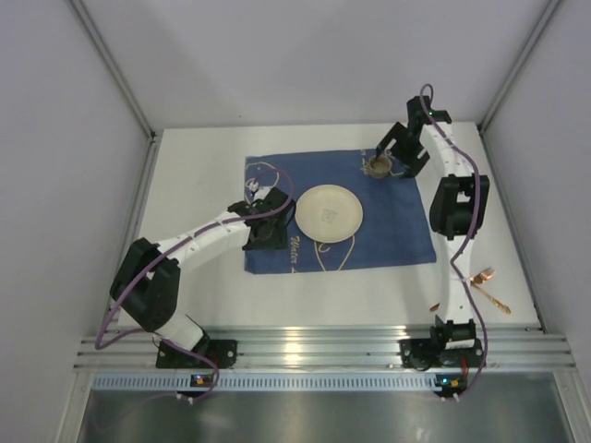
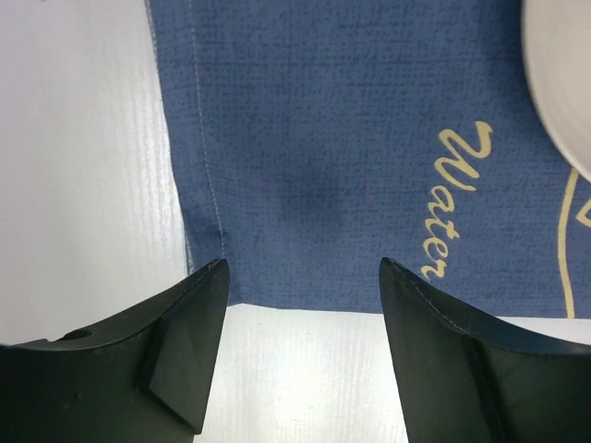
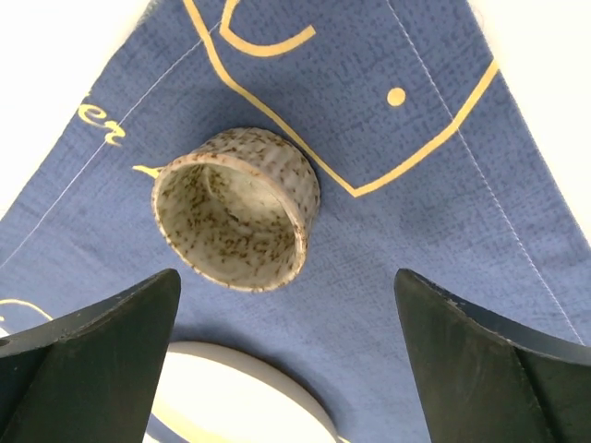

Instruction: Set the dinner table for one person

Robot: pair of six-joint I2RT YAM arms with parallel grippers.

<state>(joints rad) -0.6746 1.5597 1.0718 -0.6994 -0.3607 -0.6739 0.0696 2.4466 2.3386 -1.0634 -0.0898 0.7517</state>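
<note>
Worktop (image 1: 199,185), white and matte, fills the cell floor from the rail at the arm bases to the far wall. A blue cloth (image 1: 388,231) lies spread on the middle of it. A pale plate (image 1: 328,214) sits on the cloth near its centre. A speckled cup (image 3: 235,208) stands upright on the cloth, beyond the plate and to its right, mouth up and apparently empty. Copper-coloured cutlery (image 1: 491,295) lies on the bare worktop off the cloth's right side, near the right arm's base. Left claw (image 2: 305,277): fingers spread, nothing between them, low over the cloth's near left edge, with the plate rim just in at the corner of its view. Right claw (image 3: 286,286): fingers spread wide, gripping nothing, with the cup in the gap ahead of them and touching neither finger. Judgement: the cup is the step in hand, and plate and cup look placed while the cutlery is not yet set beside the plate. To do it well, keep the right claw wide and move it straight along its own axis. Any sideways drift could clip the rim and tip or drag the cup across the cloth. Clear the cup fully before swinging toward the cutlery, which lies flat and looks thin, so a low, square approach seems needed
</note>
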